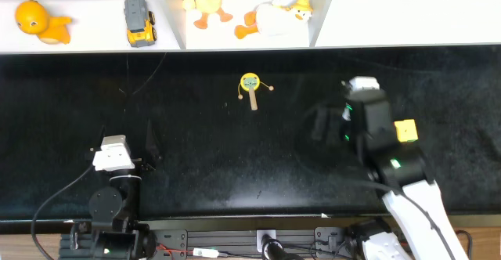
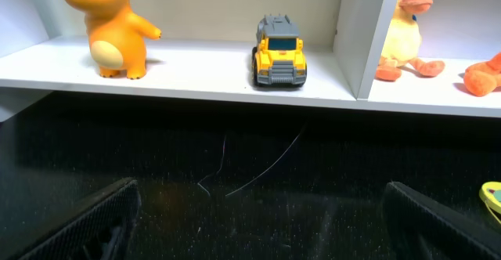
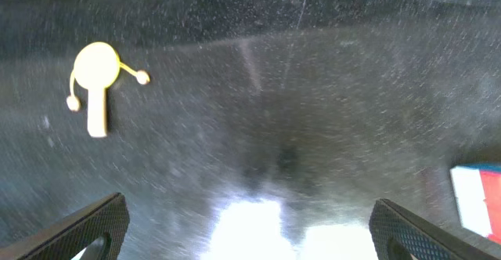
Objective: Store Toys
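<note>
Right gripper (image 3: 249,210) hung nearest the lens, above the desk (image 1: 235,162), with its fingers (image 3: 86,229) spread wide and nothing between them. Its wrist view looked down on bare desk, with the rattle drum (image 3: 95,88) off to one side.

Left gripper (image 2: 260,188) hung well above the left part of the desk, near the near edge. It faced the shelf (image 2: 196,80) with its fingers (image 2: 102,213) also spread wide and empty.

Rattle drum position: flat on the desk, close to the far edge and about midway along it, well apart from both grippers. Its long axis ran almost square to the far edge. The round head pointed toward the shelf and the handle pointed toward the near edge. One bead on a string lay at each side of the head.

Yellow block (image 1: 405,130) lay on the right part of the desk, just beside the right arm in the top view.

Shelf position: along the far edge of the desk. Its left compartment held an orange figure (image 2: 109,25) standing upright and a yellow truck (image 2: 279,50) with its front toward the desk. The next compartment held a plush duck (image 2: 403,29) sitting upright and a second plush duck (image 1: 274,17) lying on its side.
</note>
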